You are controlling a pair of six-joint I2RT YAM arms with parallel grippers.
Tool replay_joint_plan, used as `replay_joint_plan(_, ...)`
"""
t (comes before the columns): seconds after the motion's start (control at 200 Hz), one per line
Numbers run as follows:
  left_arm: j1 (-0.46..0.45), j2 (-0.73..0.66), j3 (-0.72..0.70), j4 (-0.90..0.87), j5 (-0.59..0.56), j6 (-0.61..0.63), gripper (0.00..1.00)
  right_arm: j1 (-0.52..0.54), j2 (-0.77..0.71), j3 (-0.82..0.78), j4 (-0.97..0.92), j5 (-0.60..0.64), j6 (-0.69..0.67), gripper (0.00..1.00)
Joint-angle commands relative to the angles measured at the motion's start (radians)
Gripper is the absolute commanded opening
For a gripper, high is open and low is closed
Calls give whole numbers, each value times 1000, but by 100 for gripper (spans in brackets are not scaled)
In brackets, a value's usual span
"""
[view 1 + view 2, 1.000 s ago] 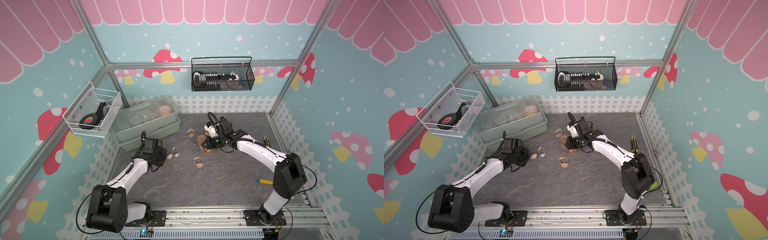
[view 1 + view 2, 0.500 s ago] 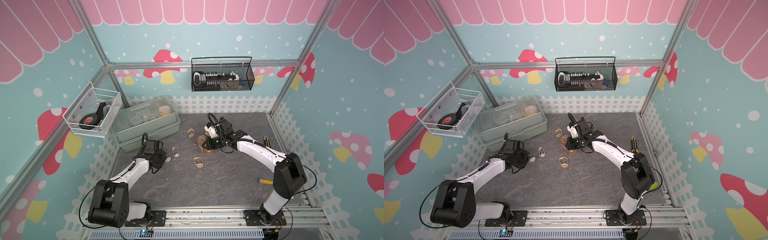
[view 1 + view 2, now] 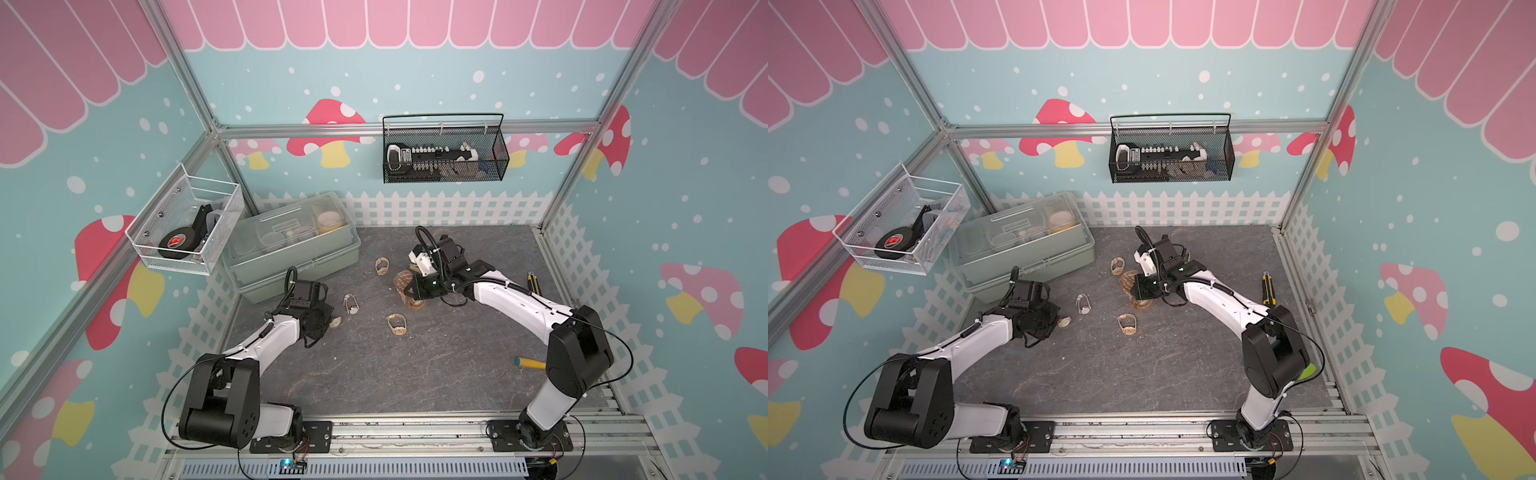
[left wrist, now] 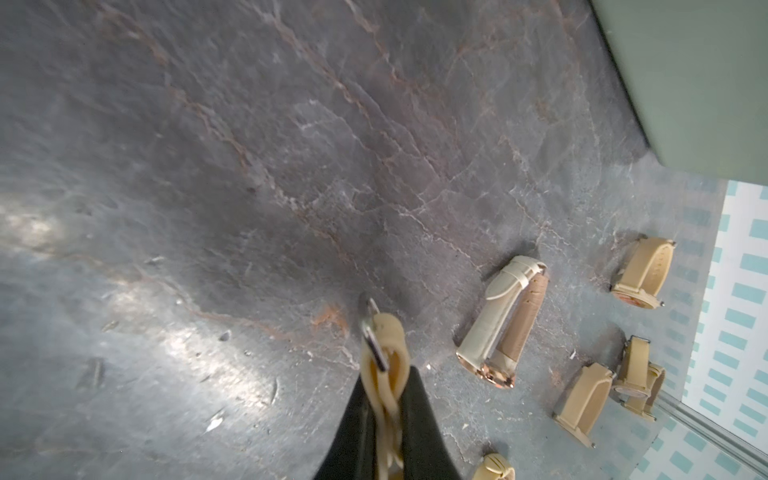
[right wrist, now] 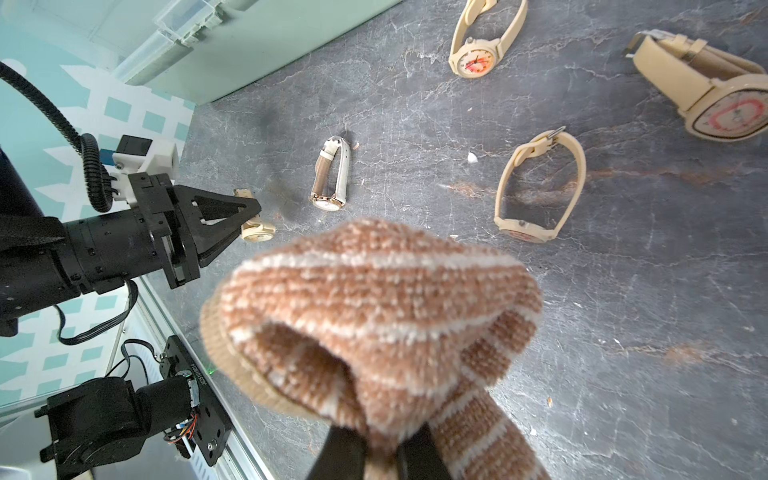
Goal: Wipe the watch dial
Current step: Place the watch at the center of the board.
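Left gripper point(image 4: 386, 395) pinching tan watch point(image 4: 383, 353) by strap, drawn slightly nearer own base than second ago, well above table point(image 3: 374, 374); forearm low, reaching forward. Right gripper point(image 5: 380, 444) unmoved, clamping striped cloth point(image 5: 374, 299).

Slate tabletop point(image 3: 374, 374); watches point(image 3: 396, 325); storage box point(image 3: 291, 253)

The left arm point(image 3: 266, 340) and right arm point(image 3: 511, 303) share glossy white link shells between bulky black joint housings, on black base plates point(image 3: 318, 433) with screw heads. Ribbed black conduit point(image 5: 89, 166) loops past a white camera mount point(image 5: 145, 156); the jaws are matte black, triangular, webbed.
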Motion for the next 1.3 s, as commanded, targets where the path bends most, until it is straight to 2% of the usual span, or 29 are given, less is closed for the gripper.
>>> replay_joint_plan(0.0,-37,-20,9,-24,147,24,0,28,30,53,111,-13,3,0)
replay_joint_plan(0.43,-60,-49,100,-303,175,242,0,33,38,68,91,-12,-4,0)
replay_joint_plan(0.795,-64,-79,98,-400,190,325,0,33,46,89,88,-13,-1,0)
replay_joint_plan(1.016,-54,-115,38,-352,171,282,0,11,30,101,44,17,-24,0)
replay_joint_plan(1.296,-41,-126,-15,-267,173,214,0,-46,-118,-108,72,54,-70,0)
